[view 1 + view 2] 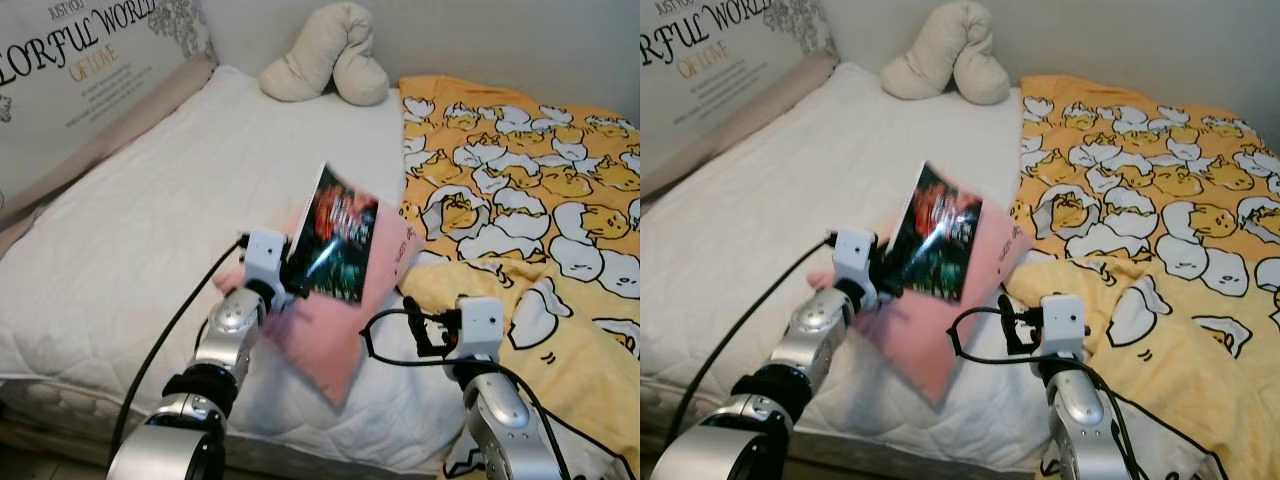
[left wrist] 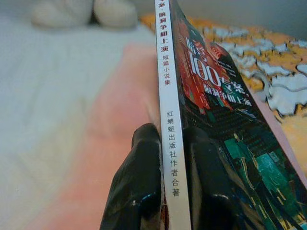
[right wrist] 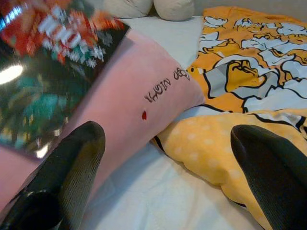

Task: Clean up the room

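Glossy dark book (image 1: pixel 335 243) w/ red & green cover was held up off the bed, tilted, above the pink pillow (image 1: pixel 330 330). Left end effector (image 2: pixel 165 179) was clamped on the book's white spine near its lower corner, fingers (image 2: pixel 139 182) either side. Right end effector (image 3: pixel 168 167) hovered w/ fingers spread wide apart, gripping nothing, near the pillow's edge & yellow blanket (image 1: pixel 520 200). White mattress (image 1: pixel 130 230) lay underneath; cream cushion (image 1: pixel 330 55) sat at the far end by the wall.

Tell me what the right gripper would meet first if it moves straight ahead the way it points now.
Probably the pink pillow, which lies ahead of the open right gripper, beside the yellow blanket; depth is unclear.
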`<state>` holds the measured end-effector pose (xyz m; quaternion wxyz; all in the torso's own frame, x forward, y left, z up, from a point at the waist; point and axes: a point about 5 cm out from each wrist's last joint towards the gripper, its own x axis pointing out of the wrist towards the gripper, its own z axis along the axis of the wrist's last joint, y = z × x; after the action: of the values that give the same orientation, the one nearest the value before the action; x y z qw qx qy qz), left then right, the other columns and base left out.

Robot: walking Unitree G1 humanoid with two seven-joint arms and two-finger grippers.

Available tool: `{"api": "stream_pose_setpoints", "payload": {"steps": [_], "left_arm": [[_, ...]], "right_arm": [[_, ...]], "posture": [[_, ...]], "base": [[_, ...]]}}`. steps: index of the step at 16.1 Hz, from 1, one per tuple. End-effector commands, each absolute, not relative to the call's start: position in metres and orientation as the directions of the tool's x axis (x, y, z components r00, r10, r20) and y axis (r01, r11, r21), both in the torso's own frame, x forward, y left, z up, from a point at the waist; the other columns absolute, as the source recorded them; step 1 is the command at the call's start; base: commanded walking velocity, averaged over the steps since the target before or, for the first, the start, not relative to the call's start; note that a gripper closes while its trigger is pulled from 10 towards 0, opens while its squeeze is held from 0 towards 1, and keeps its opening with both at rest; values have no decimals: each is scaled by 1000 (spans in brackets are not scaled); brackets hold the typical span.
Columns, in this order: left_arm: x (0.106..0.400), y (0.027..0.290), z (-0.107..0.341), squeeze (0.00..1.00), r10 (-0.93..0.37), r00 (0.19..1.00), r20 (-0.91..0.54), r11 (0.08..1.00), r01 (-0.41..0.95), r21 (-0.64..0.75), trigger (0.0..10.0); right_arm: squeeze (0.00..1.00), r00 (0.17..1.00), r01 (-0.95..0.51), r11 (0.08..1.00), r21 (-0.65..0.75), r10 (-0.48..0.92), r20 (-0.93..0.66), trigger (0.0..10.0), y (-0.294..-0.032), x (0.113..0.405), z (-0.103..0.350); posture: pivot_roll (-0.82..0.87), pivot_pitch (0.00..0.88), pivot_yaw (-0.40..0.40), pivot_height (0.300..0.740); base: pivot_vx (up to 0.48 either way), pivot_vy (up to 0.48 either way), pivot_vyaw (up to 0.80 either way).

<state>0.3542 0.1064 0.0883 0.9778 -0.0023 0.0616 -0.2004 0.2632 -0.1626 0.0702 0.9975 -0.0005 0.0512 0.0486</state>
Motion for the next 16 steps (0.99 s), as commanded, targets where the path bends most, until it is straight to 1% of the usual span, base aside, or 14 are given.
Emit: {"api": "stream_pose_setpoints", "payload": {"steps": [1, 2, 3, 5, 6, 7, 8, 9, 10, 11, 12, 13, 14, 16], "left_arm": [[353, 97, 79, 0, -416, 886, -205, 909, 407, -86, 10000], [350, 96, 71, 247, -404, 876, -262, 915, 391, -104, 10000], [349, 98, 65, 1000, -378, 875, -303, 925, 371, -83, 10000], [349, 105, 61, 1000, -304, 882, -360, 935, 349, 68, 10000], [352, 111, 62, 1000, -250, 890, -382, 912, 349, 217, 10000], [354, 110, 64, 1000, -242, 885, -398, 886, 369, 282, 10000], [355, 110, 64, 1000, -252, 873, -417, 861, 399, 315, 10000], [354, 109, 63, 1000, -273, 858, -436, 869, 415, 271, 10000], [354, 107, 62, 1000, -291, 844, -450, 901, 400, 167, 10000], [353, 107, 61, 761, -298, 846, -443, 915, 385, 120, 10000], [353, 103, 63, 878, -322, 855, -408, 924, 378, 63, 0], [353, 102, 63, 886, -328, 855, -402, 926, 375, 42, 0], [353, 100, 65, 0, -347, 859, -376, 935, 347, -68, 0], [355, 100, 69, 0, -358, 871, -337, 933, 320, -164, 0]], "right_arm": [[0, 989, -97, 995, -6, 96, -110, 10000, -164, 262, 68], [0, 989, -97, 995, -6, 96, -113, 10000, -164, 262, 67], [0, 989, -98, 995, -6, 96, -116, 10000, -164, 262, 67], [0, 988, -101, 995, -8, 100, -119, 10000, -163, 262, 66], [0, 988, -98, 995, -8, 96, -122, 10000, -163, 262, 66], [0, 988, -95, 995, -7, 93, -123, 10000, -163, 262, 66], [0, 987, -102, 995, -10, 100, -128, 10000, -162, 261, 65], [0, 986, -103, 995, -11, 101, -132, 10000, -162, 260, 64], [0, 986, -100, 995, -10, 98, -134, 10000, -163, 260, 63], [0, 986, -101, 995, -10, 98, -135, 10000, -162, 260, 63], [0, 986, -100, 995, -9, 98, -136, 10000, -162, 260, 63], [0, 986, -101, 995, -9, 98, -137, 10000, -162, 260, 63], [0, 986, -101, 995, -11, 99, -137, 10000, -163, 260, 63], [0, 986, -100, 995, -13, 97, -137, 10000, -163, 260, 63]], "posture": [[65, 0, -12, 740], [64, 0, -12, 740], [61, 0, -8, 740], [55, 0, -3, 740], [55, 0, -7, 740], [54, 0, -5, 740], [52, 0, 2, 740], [54, 0, 2, 740], [53, 0, 3, 740], [53, 0, 4, 740], [54, 0, 2, 740], [53, 0, 2, 740], [52, 0, 1, 740], [53, 0, 0, 740]], "base": [[0, 0, 0], [0, 0, 0], [0, 0, 0], [0, 0, 0], [0, 0, 0], [0, 0, 0], [0, 0, 0], [0, 0, 0], [0, 0, 0], [0, 0, 0], [0, 0, 0], [0, 0, 0], [0, 0, 0], [0, 0, 0]]}}
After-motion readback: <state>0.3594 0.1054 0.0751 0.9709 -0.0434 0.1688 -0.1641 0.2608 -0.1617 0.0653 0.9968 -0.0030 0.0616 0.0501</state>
